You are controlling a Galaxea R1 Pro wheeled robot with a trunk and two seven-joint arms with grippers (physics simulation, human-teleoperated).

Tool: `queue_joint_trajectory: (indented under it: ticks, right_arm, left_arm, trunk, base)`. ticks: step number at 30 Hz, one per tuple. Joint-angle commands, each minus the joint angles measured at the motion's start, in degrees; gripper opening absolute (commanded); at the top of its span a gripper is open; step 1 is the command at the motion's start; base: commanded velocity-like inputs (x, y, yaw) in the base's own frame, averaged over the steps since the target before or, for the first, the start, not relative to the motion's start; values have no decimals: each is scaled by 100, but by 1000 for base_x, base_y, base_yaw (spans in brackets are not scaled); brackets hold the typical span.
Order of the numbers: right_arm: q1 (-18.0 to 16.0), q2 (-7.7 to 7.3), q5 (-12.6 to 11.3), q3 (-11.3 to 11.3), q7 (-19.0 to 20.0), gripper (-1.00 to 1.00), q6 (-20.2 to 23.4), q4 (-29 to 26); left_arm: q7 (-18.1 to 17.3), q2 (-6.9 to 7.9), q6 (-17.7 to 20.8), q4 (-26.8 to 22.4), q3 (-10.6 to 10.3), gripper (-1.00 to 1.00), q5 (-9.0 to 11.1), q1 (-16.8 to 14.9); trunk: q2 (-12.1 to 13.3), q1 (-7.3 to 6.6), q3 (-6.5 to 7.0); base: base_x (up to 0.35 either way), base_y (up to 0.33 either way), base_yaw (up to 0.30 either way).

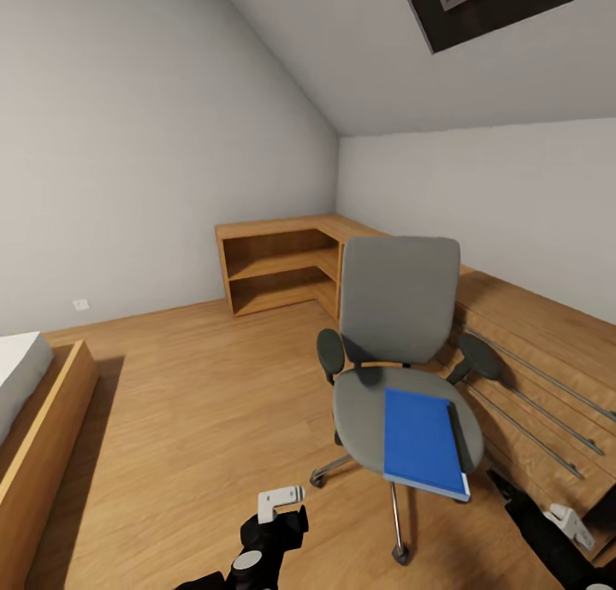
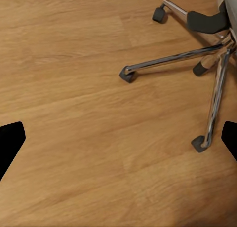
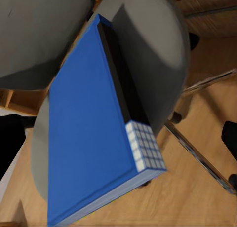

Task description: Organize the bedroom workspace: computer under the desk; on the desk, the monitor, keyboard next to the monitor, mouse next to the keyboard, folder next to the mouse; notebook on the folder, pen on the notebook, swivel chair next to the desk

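A grey swivel chair (image 1: 398, 303) stands mid-room on the wooden floor. A blue folder (image 1: 421, 440) with a black spine lies flat on its seat, toward the front right edge. In the right wrist view the folder (image 3: 89, 133) shows a white grid label at its corner. My right gripper (image 3: 118, 143) hangs open above the folder without touching it, and its arm sits low at the right of the head view (image 1: 566, 523). My left gripper (image 1: 278, 509) is open over bare floor, near the chair's chrome legs and casters (image 2: 197, 91).
A low wooden corner shelf unit (image 1: 278, 265) stands against the far walls. A wooden surface with thin metal rods (image 1: 535, 385) runs along the right, just behind the chair. A bed with a wooden frame (image 1: 38, 419) is at the left.
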Motion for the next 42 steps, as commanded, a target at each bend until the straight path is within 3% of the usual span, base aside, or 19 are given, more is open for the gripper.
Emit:
queue_joint_trajectory:
  ticks: [1,14,32,35,42]
  right_arm:
    - [-5,5,-41,-5,14,100,81,-2]
    - [-5,29,-41,173,39,100,128,-1]
    - [-5,26,-41,176,42,100,120,-1]
    - [-5,28,-41,180,42,100,116,-1]
    - [-5,37,-34,183,52,100,107,-1]
  left_arm:
    - [14,0,-56,-8,-20,100,56,-10]
    - [5,-6,-45,-10,-29,100,52,-10]
    - [5,-9,-37,-10,-29,100,60,-10]
    - [5,-12,-35,-10,-29,100,60,-10]
    - [5,-18,-36,-10,-29,100,60,-10]
  trunk:
    - [-44,22,-24]
    - [-446,242,-204]
    - [-1167,637,-527]
    - [-1167,637,-527]
    - [-1448,791,-652]
  base:
    - [0,0,0]
    - [0,0,0]
    - [0,0,0]
    - [0,0,0]
    - [0,0,0]
